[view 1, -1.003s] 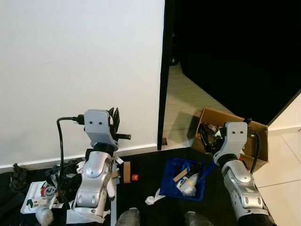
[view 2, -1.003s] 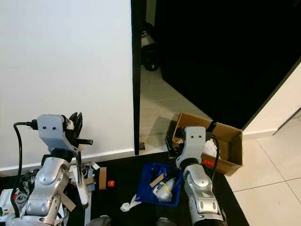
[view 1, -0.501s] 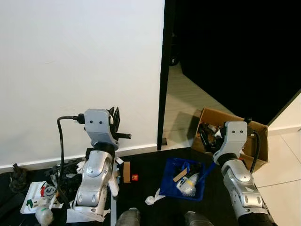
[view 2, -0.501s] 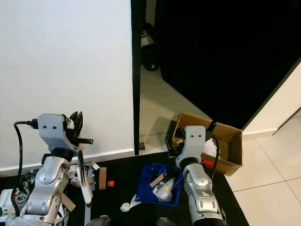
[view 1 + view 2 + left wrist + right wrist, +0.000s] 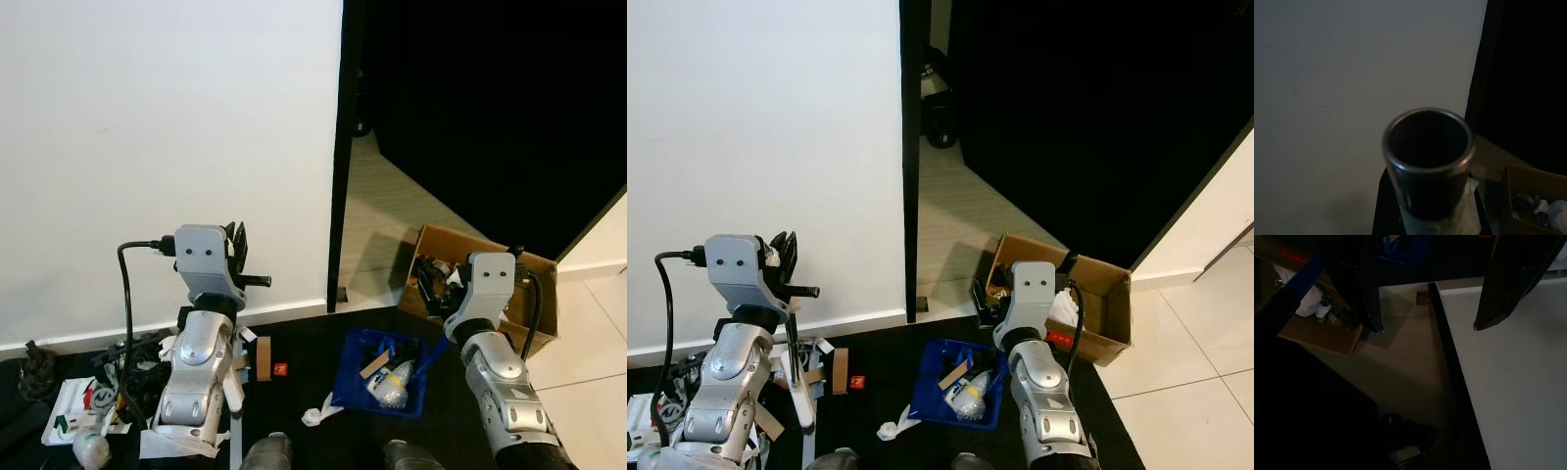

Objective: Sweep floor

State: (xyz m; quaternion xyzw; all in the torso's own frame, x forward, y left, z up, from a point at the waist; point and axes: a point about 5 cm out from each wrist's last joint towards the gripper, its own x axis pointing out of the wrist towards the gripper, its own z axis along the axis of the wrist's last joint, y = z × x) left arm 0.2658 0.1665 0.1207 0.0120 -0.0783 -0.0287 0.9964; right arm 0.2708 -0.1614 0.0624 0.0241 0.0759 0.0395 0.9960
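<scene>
From my left wrist, the open end of a dark hollow tube [image 5: 1427,156] faces the camera, its metal rim catching light. Pale wrapping [image 5: 1469,218] clings to its lower part. Behind it stands a white wall [image 5: 1342,98], then a black doorway edge [image 5: 1484,73]. A cardboard box [image 5: 1537,198] holds crumpled scraps.

Head views are bright and sharp against a black doorway; both wrist views are dim and soft.
</scene>
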